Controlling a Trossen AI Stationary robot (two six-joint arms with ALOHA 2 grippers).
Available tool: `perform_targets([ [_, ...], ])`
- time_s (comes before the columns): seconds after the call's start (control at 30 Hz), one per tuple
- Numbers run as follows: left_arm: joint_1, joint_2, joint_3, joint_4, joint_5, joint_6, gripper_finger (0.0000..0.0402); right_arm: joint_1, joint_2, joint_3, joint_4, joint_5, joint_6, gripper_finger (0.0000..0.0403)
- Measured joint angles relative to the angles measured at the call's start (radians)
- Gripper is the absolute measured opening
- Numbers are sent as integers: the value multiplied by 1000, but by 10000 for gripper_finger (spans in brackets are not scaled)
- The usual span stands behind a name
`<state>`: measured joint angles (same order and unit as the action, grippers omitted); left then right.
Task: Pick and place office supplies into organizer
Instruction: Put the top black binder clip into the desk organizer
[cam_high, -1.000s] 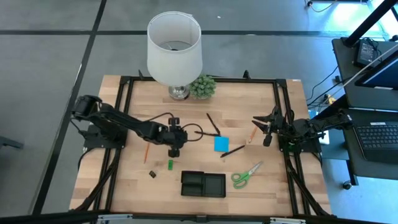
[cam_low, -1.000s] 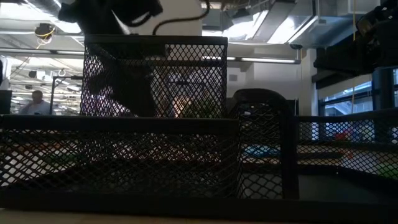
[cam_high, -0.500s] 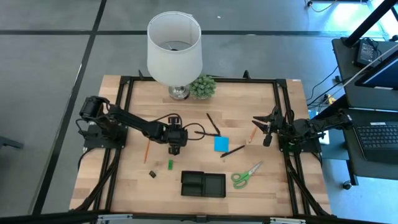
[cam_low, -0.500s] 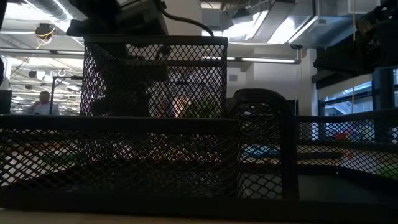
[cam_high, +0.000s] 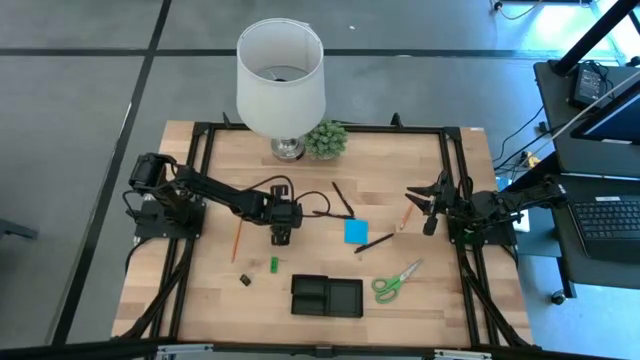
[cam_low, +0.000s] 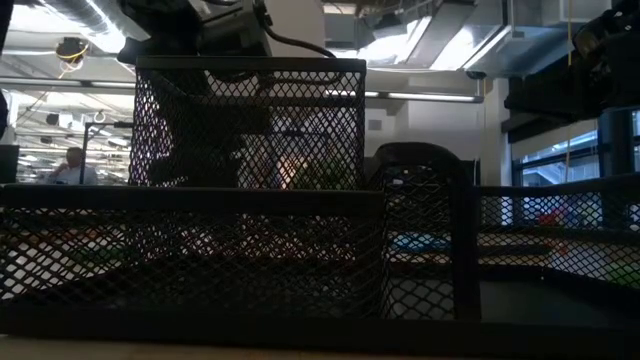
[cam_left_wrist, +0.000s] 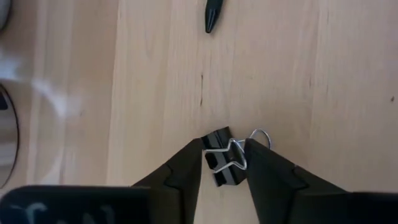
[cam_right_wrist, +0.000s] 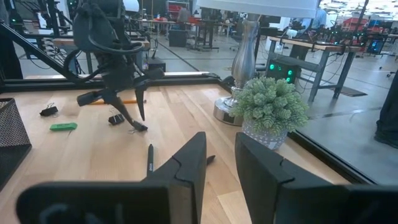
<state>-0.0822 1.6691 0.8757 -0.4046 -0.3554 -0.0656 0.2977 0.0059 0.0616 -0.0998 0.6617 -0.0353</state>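
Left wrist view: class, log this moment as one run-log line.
left gripper: at black binder clip on table | right gripper: open, empty, parked at right edge

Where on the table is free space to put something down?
Bare wood lies along the back edge right of the plant, and in the front left corner beside the organizer. The middle is crowded around the blue pad.

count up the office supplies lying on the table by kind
black pens: 3
pencils: 2
black clips: 3
scissors: 1
blue sticky-note pad: 1
green piece: 1
total: 11
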Motion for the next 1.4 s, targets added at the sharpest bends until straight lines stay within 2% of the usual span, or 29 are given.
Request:
perform_targets([
  [0.5,-9,-6,0,5,8,0,9,0,0,0,0,0,1,88],
  [0.7,-36,-4,29,-14,34,-1,4,0,0,0,0,0,3,88],
  [0.87,-63,-4,143,-95,32,-57,3,0,0,0,0,0,5,88],
  [1.1,-127,-5,384,-240,55,-159,3,0,0,0,0,0,6,88],
  [1.4,-251,-5,612,-256,257,-259,3,0,0,0,0,0,31,88],
])
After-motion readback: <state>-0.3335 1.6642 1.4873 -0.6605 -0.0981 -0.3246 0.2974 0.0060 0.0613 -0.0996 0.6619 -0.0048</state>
